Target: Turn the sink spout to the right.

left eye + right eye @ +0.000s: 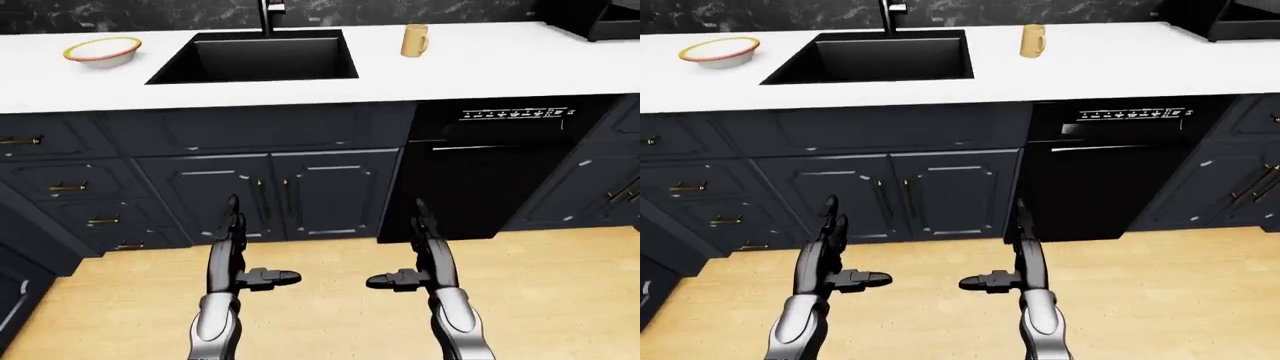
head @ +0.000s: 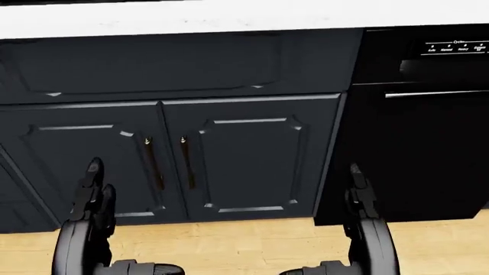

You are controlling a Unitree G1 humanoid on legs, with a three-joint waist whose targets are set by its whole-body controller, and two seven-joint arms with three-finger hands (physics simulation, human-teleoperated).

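The black sink (image 1: 255,56) is set in the white counter (image 1: 480,67) at the top of the left-eye view. Only the base of the black spout (image 1: 268,15) shows behind it, cut off by the top edge. My left hand (image 1: 232,240) and right hand (image 1: 428,240) are low over the wooden floor, well short of the counter. Both have fingers straight and thumbs pointing inward, holding nothing.
A bowl with a yellow rim (image 1: 103,51) sits left of the sink, a tan mug (image 1: 415,40) to its right. Dark cabinet doors (image 1: 270,195) stand under the sink, a black dishwasher (image 1: 490,172) at right, drawers (image 1: 60,187) at left.
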